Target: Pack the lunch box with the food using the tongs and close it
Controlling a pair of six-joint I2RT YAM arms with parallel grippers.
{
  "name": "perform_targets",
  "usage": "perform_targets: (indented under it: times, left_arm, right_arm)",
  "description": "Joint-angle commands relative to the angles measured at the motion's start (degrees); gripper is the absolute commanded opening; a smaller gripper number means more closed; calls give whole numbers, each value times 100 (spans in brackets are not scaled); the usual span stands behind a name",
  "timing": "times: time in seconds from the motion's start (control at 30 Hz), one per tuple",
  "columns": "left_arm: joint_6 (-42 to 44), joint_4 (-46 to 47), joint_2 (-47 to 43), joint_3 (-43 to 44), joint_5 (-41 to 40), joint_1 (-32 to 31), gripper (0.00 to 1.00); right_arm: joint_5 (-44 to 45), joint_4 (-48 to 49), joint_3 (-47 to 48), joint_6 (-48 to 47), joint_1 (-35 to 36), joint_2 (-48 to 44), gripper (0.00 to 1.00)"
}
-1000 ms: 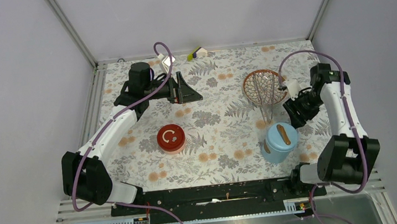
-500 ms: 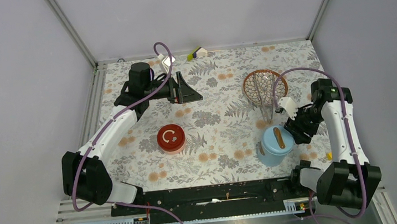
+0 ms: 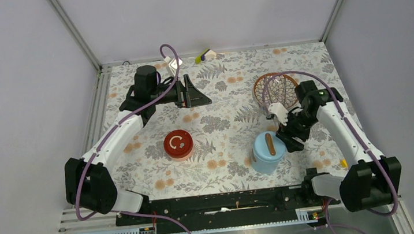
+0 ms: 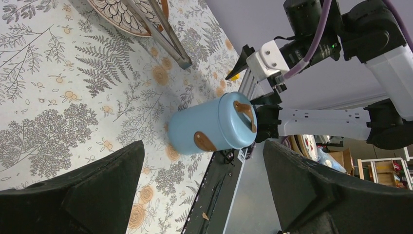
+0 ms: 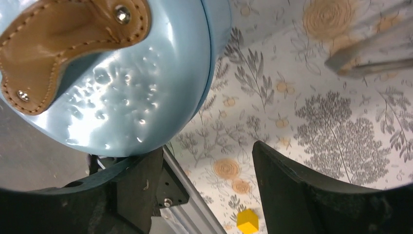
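Standing upright on the table (image 3: 223, 127) near the front edge: light-blue shell (image 3: 268, 152), brown strap (image 3: 270, 144) across its top. Hanging just beside its right flank, maybe touching: right tool (image 3: 284, 139), jaws standing well apart and gripping nothing. In the wrist view the shell is sitting outside the gap, over one finger. Sitting well apart to the left: round red tin, with a white curved mark on its top. Lying further back: tongs (image 4: 176, 51), one end on the patterned dish (image 3: 255, 90), the joined end resting on the table. Hovering at the far side: left tool (image 3: 196, 92), fully open, carrying nothing.

Judging the step: handling the shell, nudging or getting ready to grip. Doing it well:
- keeping contact low on the wall to avoid tipping
- centring the shell between both fingers before closing
- moving slowly on the slick curved surface
- staying clear of the tongs just behind
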Motion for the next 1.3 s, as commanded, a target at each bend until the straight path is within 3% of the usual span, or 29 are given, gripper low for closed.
perform_targets:
  times: [0.0, 0.43, 0.83, 0.97, 1.13, 1.27]
  left_arm:
    - [-146, 360, -18, 70, -99, -19, 99]
    - [-114, 195, -138, -35, -392, 343, 99]
    - [1477, -1465, -25, 528, -828, 696, 99]
    - [1456, -1606, -44, 434, -686, 911, 99]
    - [1832, -1924, -83, 583, -527, 1180, 99]
    - [2689, -2596, -193, 731, -598, 1330, 99]
  right_arm:
    - [-239, 568, 32, 1245, 680, -94, 76]
    - [-244, 1994, 331, 3303, 1926, 463, 83]
    - [-596, 3019, 1133, 4300, 2528, 1658, 84]
    - [-1035, 3339, 1604, 4623, 2540, 2104, 84]
    - [-1089, 3066, 1986, 4295, 2565, 2314, 82]
    - [-822, 2895, 1222, 3643, 2496, 1547, 83]
